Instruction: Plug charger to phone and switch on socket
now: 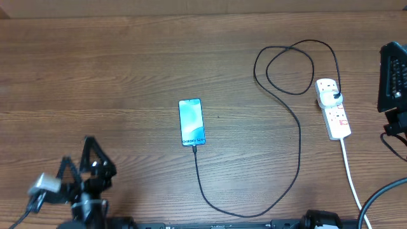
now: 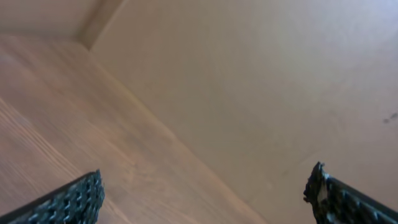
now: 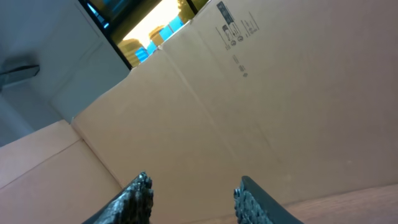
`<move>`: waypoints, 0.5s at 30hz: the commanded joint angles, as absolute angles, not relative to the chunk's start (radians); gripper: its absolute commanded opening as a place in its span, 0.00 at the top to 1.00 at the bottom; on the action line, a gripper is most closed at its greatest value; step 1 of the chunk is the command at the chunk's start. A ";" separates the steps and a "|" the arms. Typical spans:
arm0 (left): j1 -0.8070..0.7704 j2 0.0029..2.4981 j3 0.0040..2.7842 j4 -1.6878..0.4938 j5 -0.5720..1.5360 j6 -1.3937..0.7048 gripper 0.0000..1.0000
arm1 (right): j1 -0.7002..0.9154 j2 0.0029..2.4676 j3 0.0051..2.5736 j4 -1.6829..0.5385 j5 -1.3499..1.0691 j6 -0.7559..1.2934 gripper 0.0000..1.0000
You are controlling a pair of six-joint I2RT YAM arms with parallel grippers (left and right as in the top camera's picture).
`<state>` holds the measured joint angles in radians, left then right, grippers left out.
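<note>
Reaching for a switch on the socket [image 1: 335, 114] is where you are risking trouble, I think. The charger [image 1: 299, 159] is looping just beside the socket, and its white adapter is sitting in one of the outlets. If your right end effector [image 3: 196, 202] catches that loop, it could tug the small plug out of the phone [image 1: 191, 122]. A hard push could also slide the socket along the surface [image 1: 95, 76], because nothing is holding it down. The switches are small, so you could press the wrong one.

Your right end effector is holding its fingers apart with nothing between them. Its camera is looking at a cardboard wall [image 3: 280, 112], not at the socket. From above, the right arm [image 1: 393, 70] is showing at the right edge, near the socket and well apart from the phone. Your left end effector [image 2: 205, 205] is spread wide and empty, near the front left of the surface. It is well apart from the phone, which is lying flat in the middle with the charger tip touching its lower end.
</note>
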<state>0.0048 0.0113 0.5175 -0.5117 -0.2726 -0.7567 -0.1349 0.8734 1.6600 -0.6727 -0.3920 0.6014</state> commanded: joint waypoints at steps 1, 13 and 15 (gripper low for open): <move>0.013 0.004 0.365 -0.371 -0.263 -0.733 0.00 | -0.128 0.864 1.657 -0.667 -0.383 0.595 0.54; 0.013 0.004 0.027 -0.029 -0.262 -0.648 0.00 | -0.128 0.750 1.657 -0.665 -0.382 0.595 0.46; 0.013 0.004 0.015 -0.035 -0.262 -0.646 0.00 | -0.128 0.722 1.657 -0.663 -0.382 0.595 0.43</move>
